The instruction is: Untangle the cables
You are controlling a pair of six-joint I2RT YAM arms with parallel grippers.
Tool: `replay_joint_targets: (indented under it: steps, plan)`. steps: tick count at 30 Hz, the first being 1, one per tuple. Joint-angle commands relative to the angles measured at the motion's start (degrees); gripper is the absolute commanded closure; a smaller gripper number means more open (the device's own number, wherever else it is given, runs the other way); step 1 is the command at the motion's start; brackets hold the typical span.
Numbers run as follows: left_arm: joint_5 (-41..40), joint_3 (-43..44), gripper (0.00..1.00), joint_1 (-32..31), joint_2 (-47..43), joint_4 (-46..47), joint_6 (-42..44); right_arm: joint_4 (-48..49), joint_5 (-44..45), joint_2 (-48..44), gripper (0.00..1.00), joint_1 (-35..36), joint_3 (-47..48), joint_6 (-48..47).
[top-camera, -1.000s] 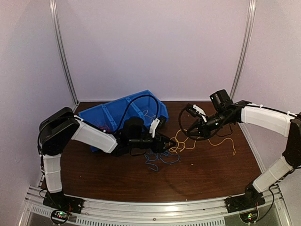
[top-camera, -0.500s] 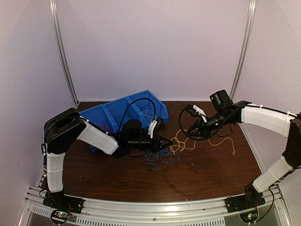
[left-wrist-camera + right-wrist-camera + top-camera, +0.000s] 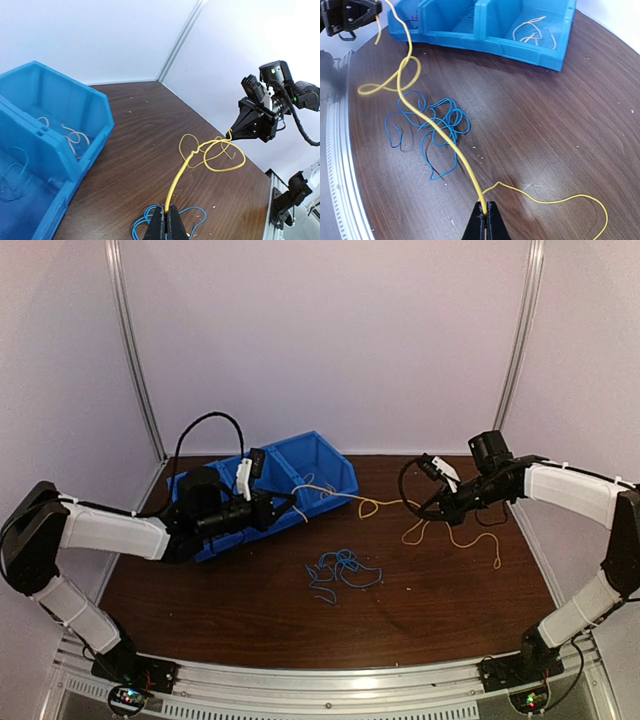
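A yellow cable (image 3: 340,492) hangs stretched above the table between my two grippers. The left gripper (image 3: 292,506) is shut on one end, just in front of the blue bin. The right gripper (image 3: 440,506) is shut on it further along. A loop (image 3: 220,155) and a twist sit mid-span, and a loose tail (image 3: 560,200) lies on the wood past the right gripper. In the wrist views the left gripper (image 3: 166,211) and the right gripper (image 3: 484,209) each pinch the yellow cable (image 3: 437,132). A tangled blue cable (image 3: 340,572) lies apart on the table below.
A blue divided bin (image 3: 312,452) lies at the back left, holding pale thin wires (image 3: 532,30). Metal frame posts (image 3: 135,350) stand at the back corners. A rail (image 3: 320,685) runs along the near edge.
The left gripper shut on the yellow cable and drew back left towards the bin. The cable has lifted off the blue tangle and pulled out long. The right gripper shifted slightly right.
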Motion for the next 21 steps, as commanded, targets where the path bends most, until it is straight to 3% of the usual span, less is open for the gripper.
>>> replay_joint_targets:
  steps: [1, 10, 21]
  plan:
    - [-10.2, -2.7, 1.0, 1.1, -9.5, -9.9, 5.4, 2.1, 3.2, -2.5, 1.0, -3.4, -0.9, 1.0]
    - [-20.4, -3.4, 1.0, 4.9, -22.1, -23.6, 8.8, 4.5, 6.5, -3.5, 1.0, -9.4, -1.5, 2.6]
    - [-22.8, -2.4, 1.0, 6.8, -25.8, -29.2, 11.1, 7.6, 11.7, -5.7, 1.0, -13.8, -1.4, 4.7]
